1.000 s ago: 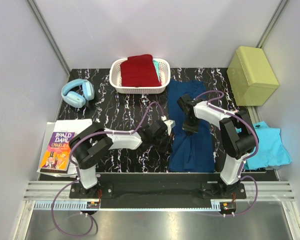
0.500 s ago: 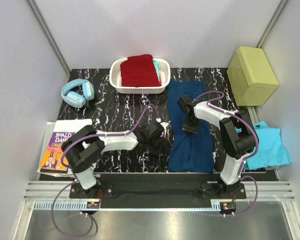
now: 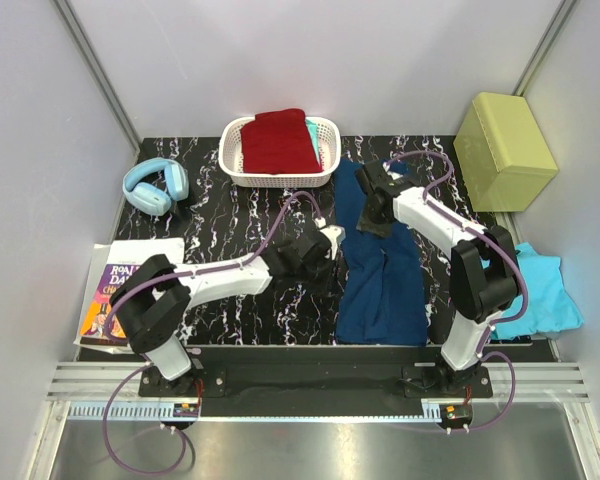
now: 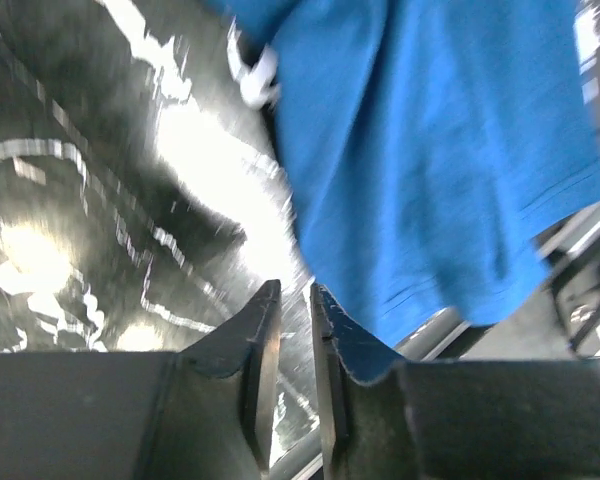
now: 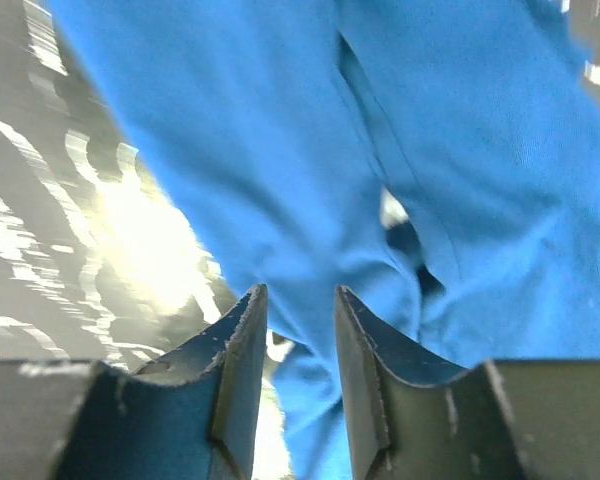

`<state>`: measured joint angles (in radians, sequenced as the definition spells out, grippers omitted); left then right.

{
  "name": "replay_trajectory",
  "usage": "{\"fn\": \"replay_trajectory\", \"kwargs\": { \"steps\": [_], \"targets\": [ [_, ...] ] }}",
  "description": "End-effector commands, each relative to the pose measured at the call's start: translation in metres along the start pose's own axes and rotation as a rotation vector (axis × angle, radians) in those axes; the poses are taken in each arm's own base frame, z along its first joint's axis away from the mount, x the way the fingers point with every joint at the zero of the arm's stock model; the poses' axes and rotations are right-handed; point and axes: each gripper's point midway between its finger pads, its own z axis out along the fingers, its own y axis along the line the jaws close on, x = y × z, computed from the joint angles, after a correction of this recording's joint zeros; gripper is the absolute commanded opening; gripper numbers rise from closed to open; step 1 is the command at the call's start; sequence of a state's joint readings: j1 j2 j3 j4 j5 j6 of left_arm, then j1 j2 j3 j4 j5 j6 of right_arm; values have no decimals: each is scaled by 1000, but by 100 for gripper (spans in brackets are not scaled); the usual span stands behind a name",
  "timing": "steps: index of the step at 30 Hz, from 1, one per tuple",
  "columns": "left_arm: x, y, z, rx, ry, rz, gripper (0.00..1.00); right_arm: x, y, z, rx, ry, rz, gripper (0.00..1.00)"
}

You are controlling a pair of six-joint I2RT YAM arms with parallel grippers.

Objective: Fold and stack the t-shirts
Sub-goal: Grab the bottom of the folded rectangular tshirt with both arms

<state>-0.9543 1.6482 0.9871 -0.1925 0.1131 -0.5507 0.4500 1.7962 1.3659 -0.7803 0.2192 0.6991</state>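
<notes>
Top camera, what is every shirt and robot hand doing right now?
Blue shirt: lying on the table, folded into a long strip, not held.
Red shirt: folded, inside the white basket.
Turquoise shirt: folded into a rough square, at the far right.
Left gripper: slightly open, empty, beside the blue shirt.
Right gripper: open, empty, over the blue shirt.
</notes>
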Motion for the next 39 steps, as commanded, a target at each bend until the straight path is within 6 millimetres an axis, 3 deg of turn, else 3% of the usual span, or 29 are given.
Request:
{"fn": "replay_trajectory", "kwargs": {
  "steps": [1, 9, 12, 17, 22, 32, 36, 39],
  "targets": [
    [-41, -19, -10, 36, -111, 31, 24, -29, 4, -5, 0, -61, -1, 41],
    [-47, -29, 13, 78, -83, 38, 21, -44, -12, 43, 86, -13, 22, 27],
    [-49, -35, 18, 107, -77, 38, 20, -52, -5, 58, 85, -5, 16, 24],
    [-50, -41, 20, 131, -72, 51, 19, -64, 6, 73, 83, -4, 2, 24],
    [-55, -35, 17, 99, -90, 78, 20, -77, 10, 76, 81, -20, -3, 25],
    [-78, -21, 19, 72, -94, 42, 21, -75, 1, 105, 125, 50, -11, 25],
    [-89, -14, 15, 58, -120, 30, 21, -79, -2, 97, 129, 37, -6, 28],
    [-109, -4, 6, 20, -177, 17, 21, -100, 0, 66, 100, -64, 35, 34]
  ]
}}
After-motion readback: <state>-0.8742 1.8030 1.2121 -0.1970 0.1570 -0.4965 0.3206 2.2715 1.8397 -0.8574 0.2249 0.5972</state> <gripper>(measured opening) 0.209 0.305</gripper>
